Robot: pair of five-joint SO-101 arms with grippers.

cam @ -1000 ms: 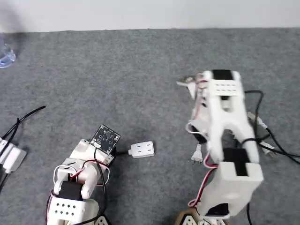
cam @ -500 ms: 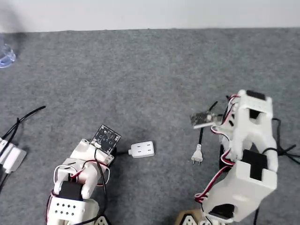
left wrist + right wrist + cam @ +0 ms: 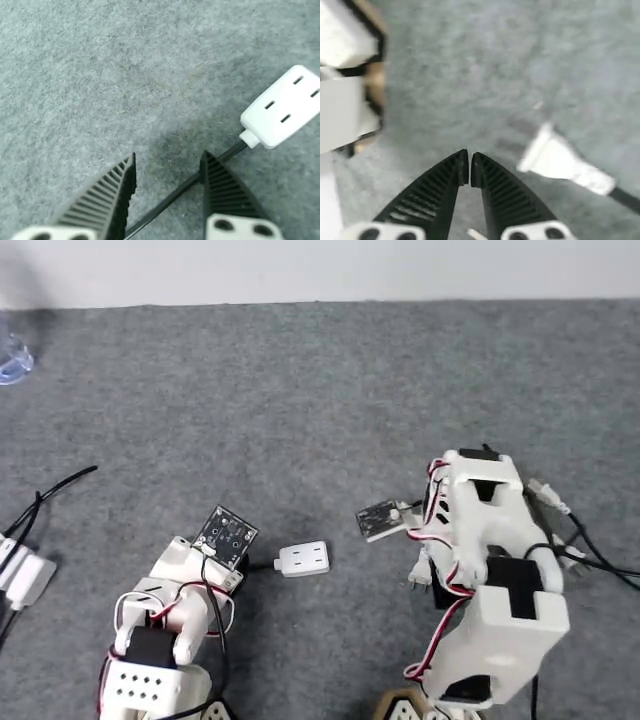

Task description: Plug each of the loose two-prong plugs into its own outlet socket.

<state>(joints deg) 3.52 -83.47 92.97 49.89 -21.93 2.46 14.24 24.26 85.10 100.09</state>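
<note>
Left wrist view, L gripper (image 3: 168, 159): your fingers stand apart, low over the carpet (image 3: 100, 75), nothing clamped.
cord (image 3: 172, 196): thin black line on the carpet, runs btwn your two fingers. Can't tell if either finger touches it.
outlet socket (image 3: 280, 107): white block lying flat, slot pairs facing up. It sits at the cord's far end, just past the L fingertips and off to one side.
Right wrist view, R gripper (image 3: 469, 161): your fingers are together at the tips, nothing btwn them.
plug (image 3: 560, 161): white two-prong plug lying on the carpet, near the R fingertips but apart from them. Its dark lead (image 3: 626, 198) trails away.
High view, arms: L arm (image 3: 165, 640) at bottom left, R arm (image 3: 495, 580) at bottom right, bent over the carpet.
socket vs plug: outlet socket lies btwn the two arms, just beside the L arm's wrist. The plug peeks out at the R arm's edge, apart from the socket and not plugged in.
second plug (image 3: 545, 490): light-coloured, w/ dark wires, on the carpet on the far side of the R arm.
cables (image 3: 45, 495): dark, at the L edge of the carpet, well apart from the socket.
</note>
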